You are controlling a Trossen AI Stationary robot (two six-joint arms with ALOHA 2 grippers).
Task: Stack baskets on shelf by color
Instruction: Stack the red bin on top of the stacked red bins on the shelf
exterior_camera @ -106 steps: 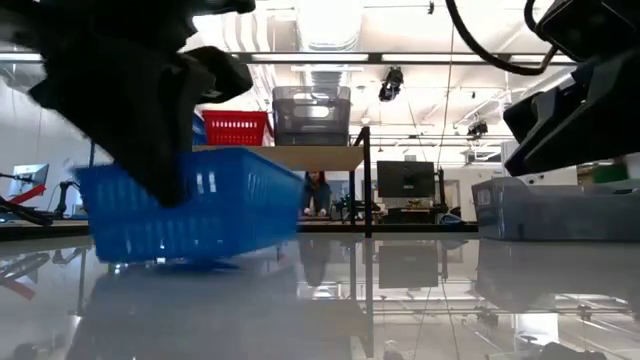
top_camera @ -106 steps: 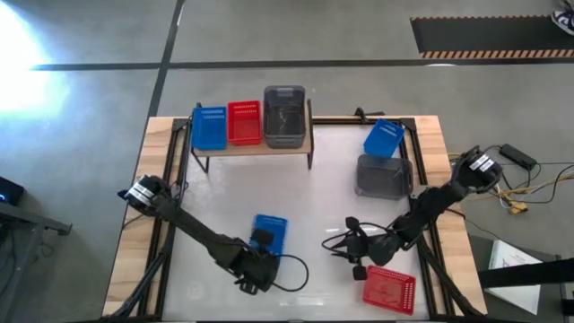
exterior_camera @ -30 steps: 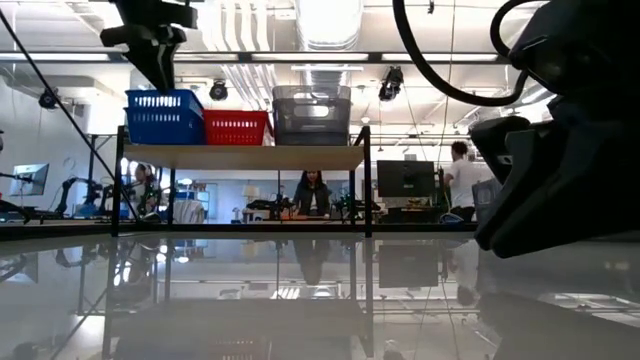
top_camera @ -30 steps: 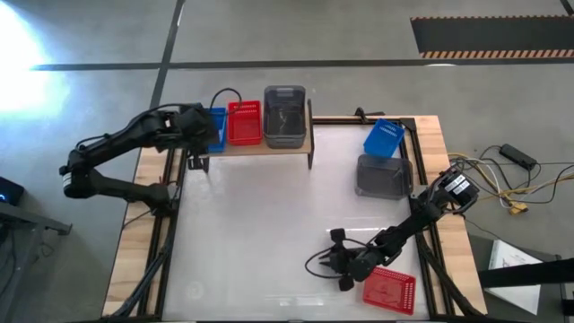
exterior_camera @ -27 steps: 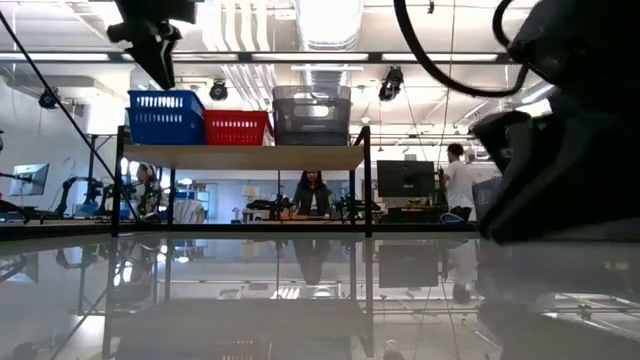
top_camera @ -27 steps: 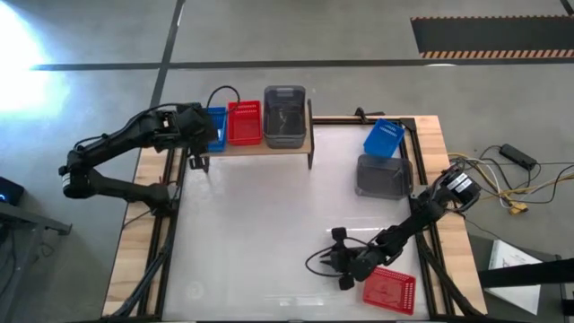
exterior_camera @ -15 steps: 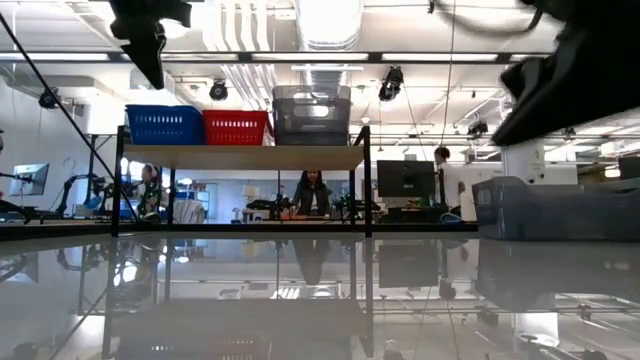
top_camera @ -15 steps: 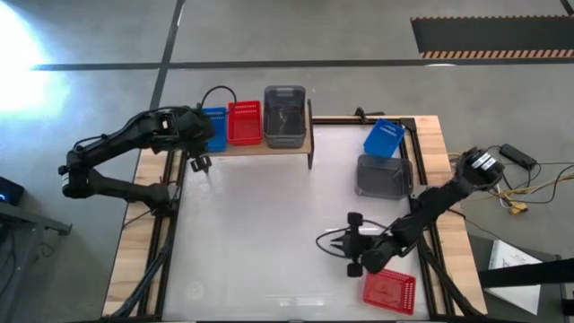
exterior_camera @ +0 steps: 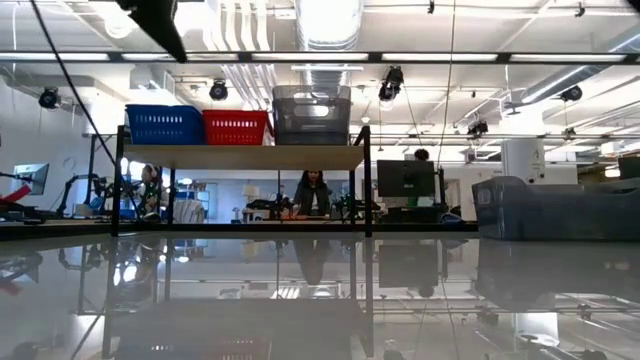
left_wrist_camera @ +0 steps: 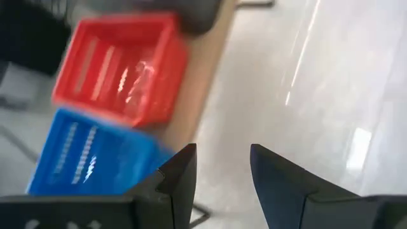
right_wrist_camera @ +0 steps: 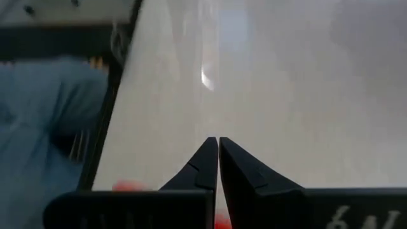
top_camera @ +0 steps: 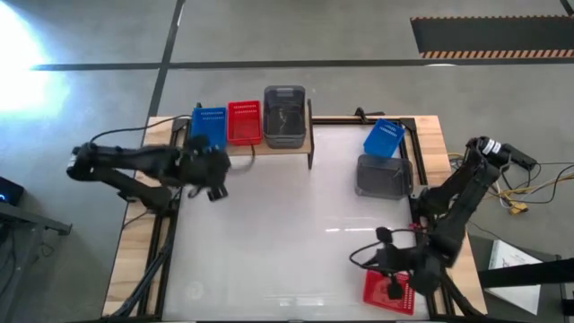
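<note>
three baskets on the shelf [top_camera: 269,146]: blue basket [top_camera: 209,126], red basket [top_camera: 243,122], grey basket [top_camera: 284,116], side by side in that order, all just beyond the left gripper [top_camera: 215,185]. left gripper hangs over the table [top_camera: 269,233] just in front of the shelf's blue end, fingers apart, nothing between them; its wrist view shows the red and blue baskets ahead of the fingertips [left_wrist_camera: 181,166]. right gripper [top_camera: 395,288] is at the near right of the table, fingers pressed together, nothing held, directly above a second red basket [top_camera: 381,292] lying flat on the table; whether it touches that basket, can't tell. farther out from the right gripper, along the right edge, a second grey basket [top_camera: 384,175], and just beyond it another blue basket [top_camera: 383,137], tilted, touching or nearly touching the grey one. low view shows people in the room behind the shelf, one seated [exterior_camera: 312,192].
</note>
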